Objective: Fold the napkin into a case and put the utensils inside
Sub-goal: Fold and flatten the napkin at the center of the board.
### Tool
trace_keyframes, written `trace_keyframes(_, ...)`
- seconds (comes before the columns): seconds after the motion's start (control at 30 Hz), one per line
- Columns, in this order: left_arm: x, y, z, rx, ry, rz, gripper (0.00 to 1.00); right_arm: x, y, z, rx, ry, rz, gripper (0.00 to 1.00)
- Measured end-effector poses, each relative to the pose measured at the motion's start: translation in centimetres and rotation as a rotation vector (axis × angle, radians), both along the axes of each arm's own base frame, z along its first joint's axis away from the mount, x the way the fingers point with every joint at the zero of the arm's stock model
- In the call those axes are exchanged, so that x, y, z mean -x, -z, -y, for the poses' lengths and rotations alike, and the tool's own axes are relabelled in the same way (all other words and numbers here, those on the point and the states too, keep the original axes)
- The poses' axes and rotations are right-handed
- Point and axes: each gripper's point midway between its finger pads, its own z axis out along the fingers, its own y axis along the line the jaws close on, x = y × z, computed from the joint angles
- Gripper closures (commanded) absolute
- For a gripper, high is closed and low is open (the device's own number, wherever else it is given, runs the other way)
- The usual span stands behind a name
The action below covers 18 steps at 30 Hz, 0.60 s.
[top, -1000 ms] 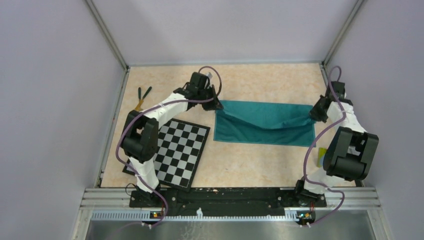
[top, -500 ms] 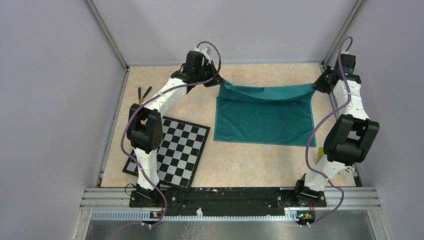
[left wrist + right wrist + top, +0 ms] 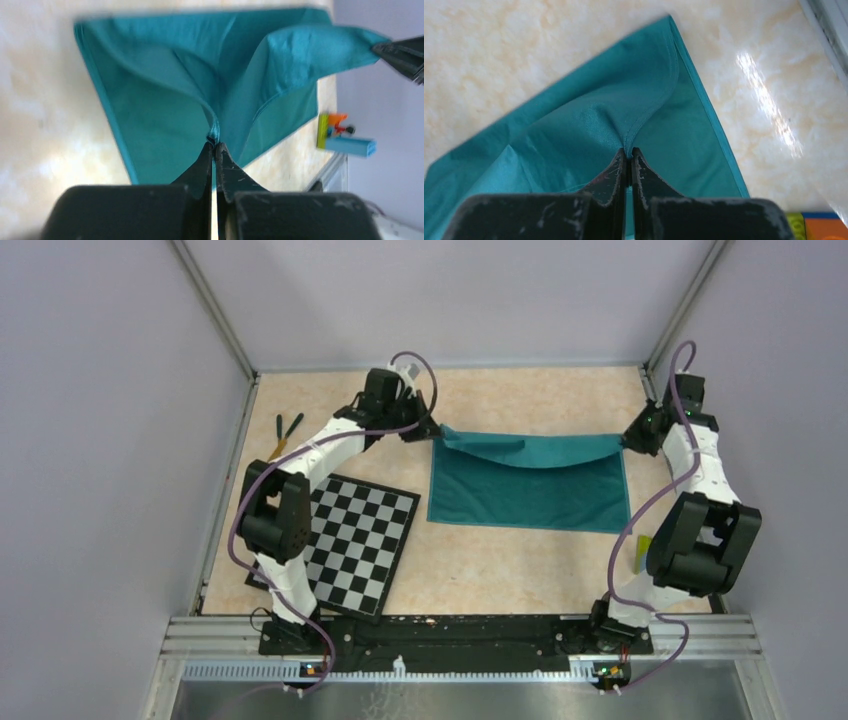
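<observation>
The teal-green napkin lies on the table's middle with its far edge lifted and sagging between my two grippers. My left gripper is shut on the napkin's far left corner. My right gripper is shut on the far right corner. The near part of the napkin lies flat. The utensils, two dark green sticks and one tan one, lie at the table's far left edge, apart from both grippers.
A black-and-white checkerboard mat lies left of the napkin, near the left arm. Blue, green and orange toy blocks sit by the right arm's base, also seen from above. Walls close in on the left, back and right.
Both grippers carried the napkin's lifted edge up and toward the back wall, then came back down and slightly nearer. The cloth now sags low between them.
</observation>
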Motion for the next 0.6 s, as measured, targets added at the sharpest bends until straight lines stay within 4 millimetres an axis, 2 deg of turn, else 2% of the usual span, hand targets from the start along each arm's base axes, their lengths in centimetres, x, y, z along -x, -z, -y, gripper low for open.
trace_keyframes(0.23,7.7,8.2,-1.9,-0.054,0.04,-0.251,1.0,5.5,5.1,0.1,0.003,0.031,-0.145,1.0)
trace_keyframes(0.3,9.2,9.8,-2.1,-0.069,0.049,-0.297,1.0,6.9,6.7,0.1,0.001,0.042,-0.191,1.0)
trace_keyframes(0.47,11.5,11.6,-1.9,-0.082,0.079,-0.354,1.0,9.0,8.9,0.1,0.008,0.046,-0.259,1.0)
trace_keyframes(0.6,12.2,12.0,-1.8,-0.085,0.089,-0.36,1.0,9.6,9.1,0.2,0.023,0.054,-0.266,1.0)
